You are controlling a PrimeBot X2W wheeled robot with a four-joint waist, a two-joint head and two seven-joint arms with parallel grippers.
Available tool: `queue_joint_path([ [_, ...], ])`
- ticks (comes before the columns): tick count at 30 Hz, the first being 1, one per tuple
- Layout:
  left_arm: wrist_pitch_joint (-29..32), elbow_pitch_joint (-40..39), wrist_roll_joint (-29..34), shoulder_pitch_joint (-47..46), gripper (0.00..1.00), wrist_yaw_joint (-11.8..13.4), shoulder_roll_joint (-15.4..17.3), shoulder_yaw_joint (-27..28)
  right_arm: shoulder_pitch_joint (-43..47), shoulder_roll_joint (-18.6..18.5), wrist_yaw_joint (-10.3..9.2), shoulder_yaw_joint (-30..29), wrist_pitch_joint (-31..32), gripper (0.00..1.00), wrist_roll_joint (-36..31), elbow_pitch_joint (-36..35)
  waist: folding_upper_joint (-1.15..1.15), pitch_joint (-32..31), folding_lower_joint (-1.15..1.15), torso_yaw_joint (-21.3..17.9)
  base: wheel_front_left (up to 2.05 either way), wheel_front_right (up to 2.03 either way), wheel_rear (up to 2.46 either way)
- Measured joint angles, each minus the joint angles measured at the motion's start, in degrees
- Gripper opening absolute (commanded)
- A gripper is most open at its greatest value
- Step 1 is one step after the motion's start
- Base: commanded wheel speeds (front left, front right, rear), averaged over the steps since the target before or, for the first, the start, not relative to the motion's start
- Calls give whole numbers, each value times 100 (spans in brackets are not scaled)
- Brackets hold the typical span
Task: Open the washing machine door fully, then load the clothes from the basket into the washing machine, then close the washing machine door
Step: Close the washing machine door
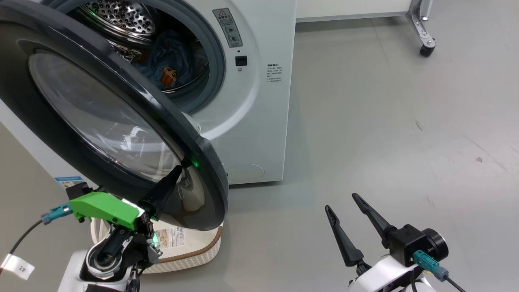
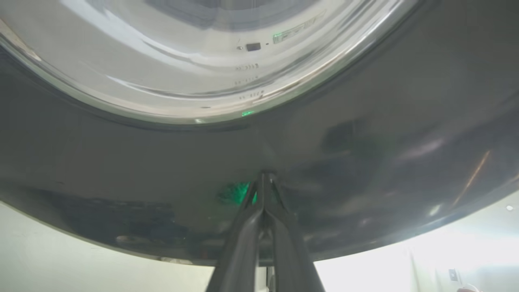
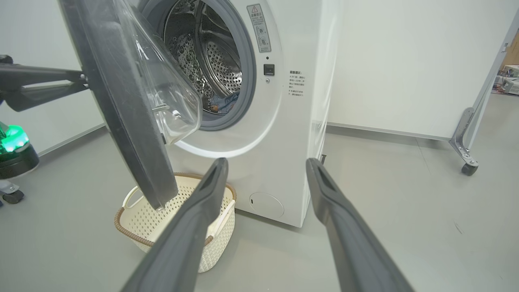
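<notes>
The white front-loading washing machine (image 1: 259, 101) stands at 12 o'clock in my head view, its smooth steel cabinet on the grey floor (image 1: 385, 121). A grey rubber gasket (image 1: 217, 61) rings the perforated steel drum (image 1: 121, 18).

Its door (image 1: 101, 117) hangs partly open at 9 o'clock. It is a round disc with a wide glossy black rim and a clear glass centre. From the right wrist I see it almost edge-on, the bowl bulging toward the drum and the free edge swung out toward me.

The basket (image 3: 140, 221) sits on the floor at 7 o'clock, under the door's lower edge and just beside the washer's front. It is cream perforated plastic, rounded-rectangular, with a brown woven-look rim.

The clothes (image 1: 170, 69) lie inside the drum. They are soft, crumpled blue fabric, with an orange cartoon figure showing.

My left fingers (image 2: 263, 182) are pressed together with nothing between them, tips touching the door's black outer rim low down. My right fingers (image 1: 336, 227) are spread wide and empty at 5 o'clock, above bare floor, well apart from the washer.
</notes>
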Motion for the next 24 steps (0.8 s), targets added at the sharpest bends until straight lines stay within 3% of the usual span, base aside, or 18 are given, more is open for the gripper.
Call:
queue_joint_path([
  [5,-424,-36,793,21,0,-10,65,4,0,0,0,-123,0,100,0,-20,0,25,0,12,0,0,0],
  [6,-534,-52,946,47,6,-30,112,25,0,0,0,-154,0,100,0,-24,0,29,0,17,0,0,0],
  [8,-778,-97,1285,127,34,-34,254,60,0,0,0,-194,0,100,0,-37,0,36,0,32,0,0,0],
  [11,-1285,-185,2071,367,54,-49,610,78,1,4,0,-265,0,100,0,-40,0,38,0,65,0,0,0],
  [12,-1426,-216,2238,433,75,-49,658,68,2,4,0,-287,0,100,0,-41,0,37,0,73,0,0,0],
  [14,-1658,-298,2657,541,100,-49,778,-37,2,4,0,-333,0,100,0,-41,0,31,0,89,0,0,0],
  [24,-3137,-231,4976,1319,100,-57,1428,-682,21,-26,-2,-650,0,100,-44,-22,0,-49,0,124,0,0,0],
])
